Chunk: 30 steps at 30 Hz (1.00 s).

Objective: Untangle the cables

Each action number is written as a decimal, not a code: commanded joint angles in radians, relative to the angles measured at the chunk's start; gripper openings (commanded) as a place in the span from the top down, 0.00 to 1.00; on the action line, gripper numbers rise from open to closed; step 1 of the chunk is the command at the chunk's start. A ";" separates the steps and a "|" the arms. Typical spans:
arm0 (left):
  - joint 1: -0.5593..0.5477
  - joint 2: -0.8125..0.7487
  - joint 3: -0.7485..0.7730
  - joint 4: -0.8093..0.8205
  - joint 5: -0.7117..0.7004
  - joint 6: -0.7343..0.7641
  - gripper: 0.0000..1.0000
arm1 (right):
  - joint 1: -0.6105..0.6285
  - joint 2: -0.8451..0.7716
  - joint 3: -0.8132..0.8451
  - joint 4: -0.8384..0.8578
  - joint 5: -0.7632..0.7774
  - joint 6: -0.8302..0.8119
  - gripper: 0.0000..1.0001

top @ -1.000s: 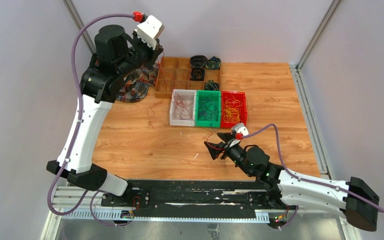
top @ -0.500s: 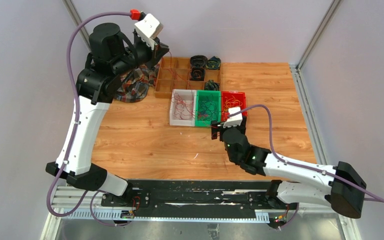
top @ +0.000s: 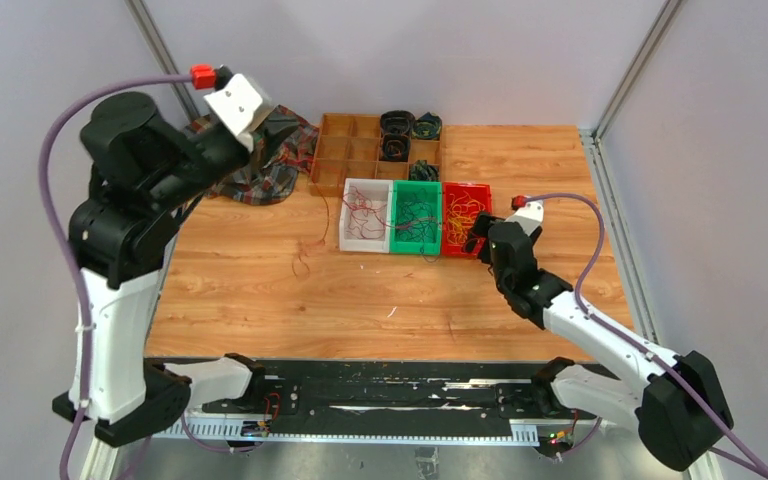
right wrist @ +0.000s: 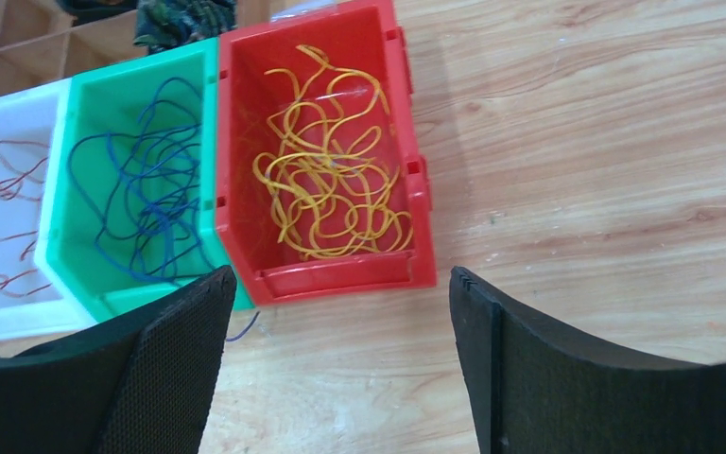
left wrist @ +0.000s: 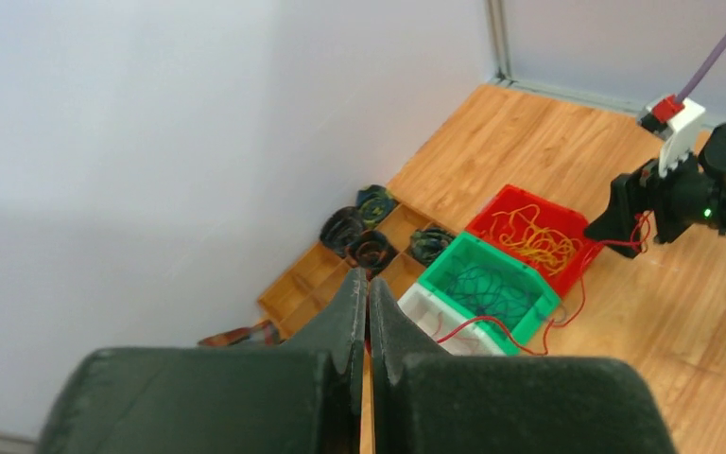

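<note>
Wood-grain tabletop point(top: 290, 300), walled in by pale lilac panels.

- White plastic bin point(top: 345, 225), the leftmost of three bins touching in a row at mid-table. It contains thin, curly red wire strands point(top: 365, 212).
- Green plastic bin point(right wrist: 113, 288), in the middle of the row. It contains looping dark blue wire strands point(right wrist: 142, 199).
- Red plastic bin point(right wrist: 340, 270), at the right end of the row. It contains a tangle of yellow wire strands point(right wrist: 331, 189).
- Loose red strand point(top: 305, 262), lying on the bare wood to the left of the white bin.
- Brown divided wooden tray point(top: 345, 150), just behind the bins. Dark coiled bundles point(top: 396, 135) sit in its rear right compartments.
- Plaid cloth point(top: 260, 175), crumpled, to the left of the tray.
- Left gripper point(left wrist: 367, 284), raised high over the far-left corner with its black fingers pressed together. Whether a strand is pinched between them cannot be told.
- Right gripper point(right wrist: 337, 276), low over the table at the right edge of the red bin. Its two padded fingers are spread wide and hold nothing.
</note>
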 commanded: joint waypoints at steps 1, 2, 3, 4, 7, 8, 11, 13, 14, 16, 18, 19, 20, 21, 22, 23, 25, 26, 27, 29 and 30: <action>0.006 -0.084 -0.012 -0.090 -0.084 0.124 0.99 | -0.106 0.031 0.057 -0.098 -0.081 0.033 0.17; 0.005 -0.098 -0.013 -0.108 -0.092 0.132 1.00 | -0.137 0.033 0.062 -0.102 -0.090 0.035 0.17; 0.005 -0.112 -0.018 -0.124 -0.097 0.141 1.00 | -0.159 0.027 0.063 -0.097 -0.117 0.047 0.17; 0.005 -0.126 -0.029 -0.137 -0.101 0.143 1.00 | -0.175 0.014 0.057 -0.077 -0.153 0.053 0.17; 0.005 -0.176 -0.105 -0.153 -0.128 0.160 1.00 | -0.215 -0.032 0.035 0.014 -0.274 0.075 0.17; 0.005 -0.192 -0.134 -0.155 -0.142 0.165 1.00 | -0.234 -0.043 0.038 0.035 -0.331 0.097 0.17; 0.006 -0.225 -0.216 -0.158 -0.160 0.177 1.00 | -0.288 -0.057 0.062 0.085 -0.493 0.171 0.17; 0.006 -0.232 -0.249 -0.157 -0.158 0.174 1.00 | -0.299 -0.065 0.084 0.100 -0.554 0.184 0.17; 0.006 -0.227 -0.248 -0.157 -0.152 0.169 1.00 | -0.300 -0.071 0.091 0.111 -0.570 0.183 0.17; 0.005 -0.206 -0.225 -0.156 -0.137 0.154 1.00 | -0.300 -0.080 0.098 0.124 -0.594 0.179 0.17; 0.006 -0.177 -0.194 -0.151 -0.121 0.138 1.00 | -0.300 -0.088 0.097 0.123 -0.605 0.162 0.17; 0.005 -0.167 -0.186 -0.141 -0.117 0.132 1.00 | -0.300 -0.091 0.092 0.121 -0.607 0.153 0.16; 0.006 -0.160 -0.184 -0.125 -0.115 0.125 0.99 | -0.299 -0.095 0.088 0.117 -0.606 0.145 0.16; 0.006 -0.155 -0.187 -0.108 -0.118 0.124 1.00 | -0.300 -0.100 0.085 0.111 -0.604 0.136 0.16; 0.005 -0.151 -0.192 -0.093 -0.123 0.123 1.00 | -0.300 -0.106 0.082 0.106 -0.602 0.128 0.16; 0.005 -0.144 -0.199 -0.080 -0.133 0.123 1.00 | -0.300 -0.111 0.077 0.100 -0.599 0.119 0.17; 0.005 -0.130 -0.208 -0.057 -0.144 0.124 1.00 | -0.300 -0.122 0.072 0.091 -0.589 0.102 0.17; 0.006 -0.121 -0.213 -0.045 -0.148 0.121 1.00 | -0.300 -0.128 0.069 0.088 -0.585 0.089 0.18; 0.006 -0.111 -0.215 -0.032 -0.151 0.117 1.00 | -0.300 -0.134 0.067 0.085 -0.582 0.081 0.18; 0.005 -0.087 -0.213 -0.001 -0.153 0.102 1.00 | -0.299 -0.140 0.066 0.079 -0.577 0.066 0.19; 0.006 -0.075 -0.211 0.013 -0.150 0.097 1.00 | -0.300 -0.142 0.068 0.073 -0.573 0.060 0.20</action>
